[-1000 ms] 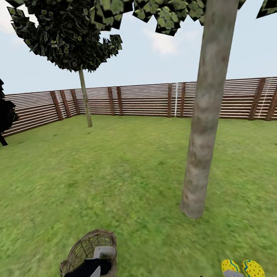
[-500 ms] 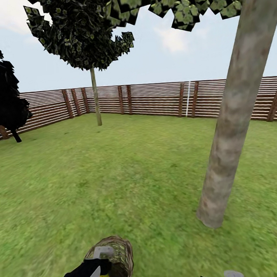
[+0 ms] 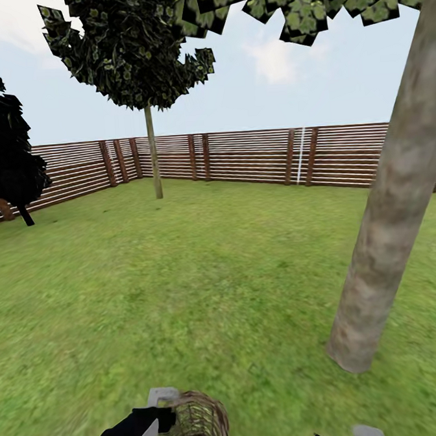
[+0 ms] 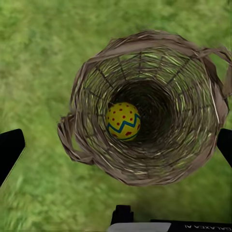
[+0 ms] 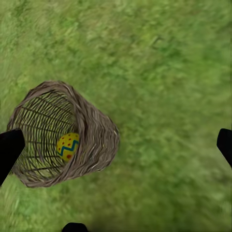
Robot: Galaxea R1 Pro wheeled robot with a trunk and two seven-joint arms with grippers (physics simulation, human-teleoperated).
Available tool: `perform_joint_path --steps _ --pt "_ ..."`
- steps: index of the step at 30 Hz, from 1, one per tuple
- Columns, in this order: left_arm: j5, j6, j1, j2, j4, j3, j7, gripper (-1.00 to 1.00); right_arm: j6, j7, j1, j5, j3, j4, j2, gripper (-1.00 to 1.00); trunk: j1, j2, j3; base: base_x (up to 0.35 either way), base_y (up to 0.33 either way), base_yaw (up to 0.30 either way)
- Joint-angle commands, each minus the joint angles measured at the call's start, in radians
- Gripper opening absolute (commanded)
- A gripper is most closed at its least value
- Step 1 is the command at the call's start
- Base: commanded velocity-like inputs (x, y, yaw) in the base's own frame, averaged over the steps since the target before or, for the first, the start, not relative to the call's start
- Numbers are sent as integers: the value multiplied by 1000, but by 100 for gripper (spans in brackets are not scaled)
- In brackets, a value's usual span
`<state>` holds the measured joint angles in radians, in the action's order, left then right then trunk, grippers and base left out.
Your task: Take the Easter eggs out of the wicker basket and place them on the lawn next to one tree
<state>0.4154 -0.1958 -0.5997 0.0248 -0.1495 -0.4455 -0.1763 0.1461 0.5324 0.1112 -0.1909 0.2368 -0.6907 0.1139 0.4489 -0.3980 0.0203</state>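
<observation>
The wicker basket [image 4: 145, 111] stands on the lawn [image 3: 203, 277], straight below my left gripper [image 4: 117, 147], which hangs open above its mouth. One yellow Easter egg [image 4: 123, 121] with red dots and a blue-green zigzag lies at the bottom. My right gripper [image 5: 117, 145] is also open and empty, above the grass beside the basket [image 5: 92, 135], and the same egg [image 5: 67, 146] shows through its mouth. In the head view the basket [image 3: 203, 424] sits at the lower edge by my left arm [image 3: 132, 432]. The thick pale tree [image 3: 382, 245] rises to the right, about a basket's width or two away.
A brown slatted fence [image 3: 252, 154] closes the garden at the back. A thin-trunked tree [image 3: 153, 151] stands far off near the fence, and a dark bushy tree [image 3: 6, 161] at the far left. Open grass lies between me and the fence.
The whole head view has shifted: the trunk and basket now sit further right in the picture. Two eggs on the grass at the lower right have left the view.
</observation>
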Motion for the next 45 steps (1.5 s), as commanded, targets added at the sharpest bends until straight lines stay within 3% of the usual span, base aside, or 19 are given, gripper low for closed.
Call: perform_joint_path --steps 1,17,45 --pt "10 -5 -1 0 -2 -9 -6 100 10 4 1 -10 3 -1 0 100 1 -2 2 259 225 0" --pt "9 1 0 0 -2 -9 -6 100 3 1 1 -10 3 0 1 100 1 -2 2 105 77 0" --pt "6 1 0 3 -4 -12 -6 100 3 -2 0 -11 3 0 1 100 1 -2 -1 -53 -13 -25"
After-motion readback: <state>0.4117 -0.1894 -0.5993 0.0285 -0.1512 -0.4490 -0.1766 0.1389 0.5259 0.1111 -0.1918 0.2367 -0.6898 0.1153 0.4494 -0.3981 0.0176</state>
